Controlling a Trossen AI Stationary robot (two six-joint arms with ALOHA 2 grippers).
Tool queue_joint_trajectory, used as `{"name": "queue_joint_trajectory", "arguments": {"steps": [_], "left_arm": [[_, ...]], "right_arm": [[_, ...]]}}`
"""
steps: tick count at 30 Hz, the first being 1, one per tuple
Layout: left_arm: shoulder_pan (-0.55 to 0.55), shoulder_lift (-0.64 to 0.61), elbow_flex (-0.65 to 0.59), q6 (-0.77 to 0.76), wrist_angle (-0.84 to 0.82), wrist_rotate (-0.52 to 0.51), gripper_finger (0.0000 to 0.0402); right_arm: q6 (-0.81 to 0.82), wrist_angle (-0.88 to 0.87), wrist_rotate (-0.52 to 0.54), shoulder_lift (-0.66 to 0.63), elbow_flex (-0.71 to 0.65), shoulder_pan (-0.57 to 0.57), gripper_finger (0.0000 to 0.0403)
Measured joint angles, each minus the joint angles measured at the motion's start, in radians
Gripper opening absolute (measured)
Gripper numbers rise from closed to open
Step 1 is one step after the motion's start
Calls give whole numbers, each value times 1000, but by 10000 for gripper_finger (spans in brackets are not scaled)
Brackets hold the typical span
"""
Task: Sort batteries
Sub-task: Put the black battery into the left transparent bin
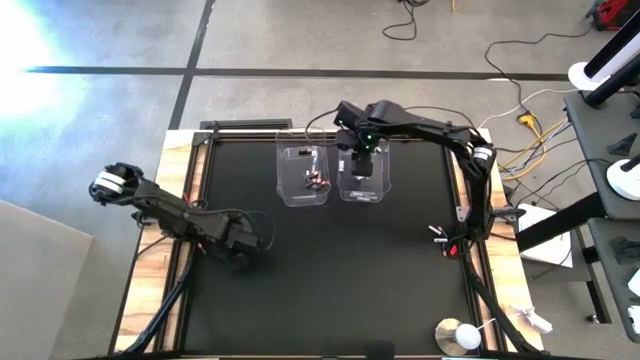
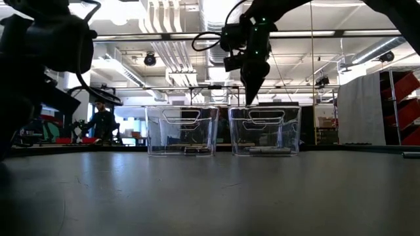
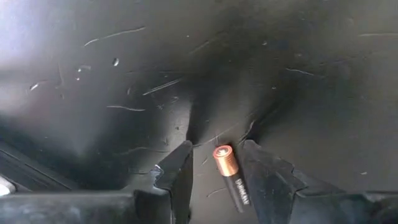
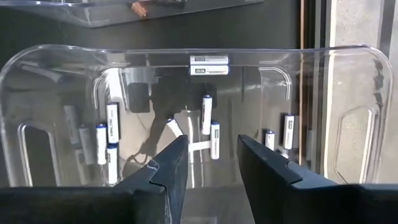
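My left gripper (image 3: 216,148) is open and low over the black mat near the table's left side (image 1: 245,258). Its fingers stand on either side of a dark battery with a copper end (image 3: 228,175) that lies flat on the mat; no touch shows. My right gripper (image 4: 212,142) is open and empty, pointing down above the right clear tub (image 1: 363,178), just over its rim (image 2: 251,98). Several white batteries (image 4: 207,115) lie on that tub's floor. The left clear tub (image 1: 303,176) holds a few dark, reddish batteries (image 1: 316,181).
The two tubs stand side by side at the mat's far middle (image 2: 181,130). A few small dark and red pieces (image 1: 441,238) lie near the mat's right edge by the right arm's base. A white round object (image 1: 455,335) sits at the near right corner.
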Motion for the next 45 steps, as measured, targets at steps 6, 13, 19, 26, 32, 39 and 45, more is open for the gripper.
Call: {"name": "queue_joint_trajectory", "arguments": {"steps": [6,13,19,26,32,39,45], "left_arm": [[-3,43,28,29,-11,6,116],[-4,32,58,-2,-9,81,115],[-6,30,66,-21,-9,129,115],[-6,29,13,-68,6,128,115],[-7,28,-8,-79,32,127,115],[-7,28,-11,-80,47,125,85],[-8,28,-13,-112,61,115,13]], "right_arm": [[2,-13,0,-23,7,0,118],[-1,-17,0,-24,8,0,112],[-1,-16,0,-24,7,0,123],[10,-17,0,-24,7,0,135],[10,-19,0,-24,7,0,132],[4,-20,0,-24,7,0,118],[9,-22,0,-37,66,9,115]]}}
